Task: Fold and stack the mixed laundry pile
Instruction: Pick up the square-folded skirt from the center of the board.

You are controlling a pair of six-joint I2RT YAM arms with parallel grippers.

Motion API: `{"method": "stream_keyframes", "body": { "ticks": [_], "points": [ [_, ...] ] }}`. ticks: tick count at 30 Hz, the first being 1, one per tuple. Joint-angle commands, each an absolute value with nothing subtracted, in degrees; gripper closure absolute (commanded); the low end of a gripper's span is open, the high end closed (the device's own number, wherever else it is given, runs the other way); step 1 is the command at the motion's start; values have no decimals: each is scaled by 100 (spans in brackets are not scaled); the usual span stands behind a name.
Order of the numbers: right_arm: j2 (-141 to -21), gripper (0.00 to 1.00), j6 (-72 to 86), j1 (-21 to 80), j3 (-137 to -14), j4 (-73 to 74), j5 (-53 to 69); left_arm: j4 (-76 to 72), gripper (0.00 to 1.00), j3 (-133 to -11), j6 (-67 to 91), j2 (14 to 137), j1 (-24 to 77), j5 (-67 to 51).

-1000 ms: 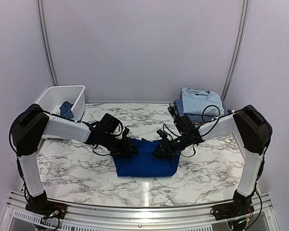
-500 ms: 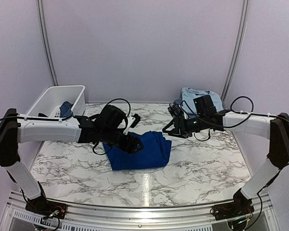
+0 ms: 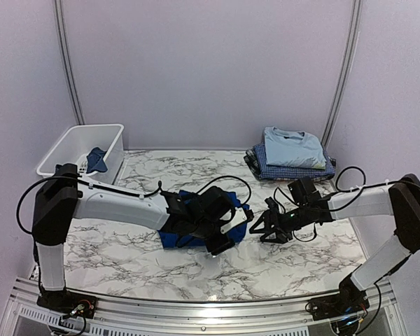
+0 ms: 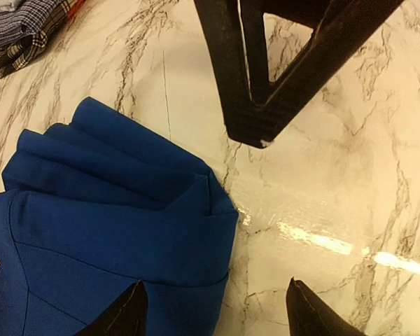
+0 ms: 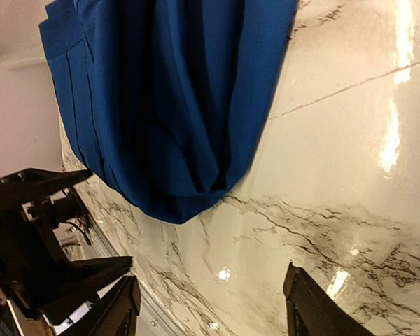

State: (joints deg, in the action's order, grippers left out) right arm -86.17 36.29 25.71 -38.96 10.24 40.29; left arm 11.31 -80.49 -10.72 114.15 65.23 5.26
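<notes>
The folded royal blue garment [image 4: 112, 238] lies on the marble worktop [image 4: 336, 175], partly under the left arm. The left claw [image 4: 213, 318] hangs open over its right edge. The right claw [image 5: 210, 308], open and empty, stands just beside it, further right, so the left one is nearer.

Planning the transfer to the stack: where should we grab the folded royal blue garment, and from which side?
Probably the rounded folded edge of the royal blue garment that faces the right gripper, coming in low from the right. The layers bunch into one thick fold there, so the open jaws could pinch them all.
</notes>
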Motion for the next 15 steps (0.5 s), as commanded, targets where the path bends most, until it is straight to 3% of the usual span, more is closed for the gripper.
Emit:
{"method": "stream_keyframes", "body": {
  "ticks": [1, 4, 10, 15],
  "points": [
    [-8459, 26, 4352, 2483, -3482, -151, 4279, 1345, 30, -8244, -1715, 11766, 6504, 917],
    [-8617, 18, 4778, 2487, -3083, -848, 4486, 1328, 34, -8224, -1811, 11998, 6504, 859],
    [-8916, 13, 5013, 2532, -3110, -1238, 4529, 1314, 73, -8185, -1805, 12020, 6488, 575],
    [-9478, 11, 5149, 2697, -3381, -1514, 4720, 1167, 85, -8209, -1439, 11807, 6338, 55]
  ]
}}
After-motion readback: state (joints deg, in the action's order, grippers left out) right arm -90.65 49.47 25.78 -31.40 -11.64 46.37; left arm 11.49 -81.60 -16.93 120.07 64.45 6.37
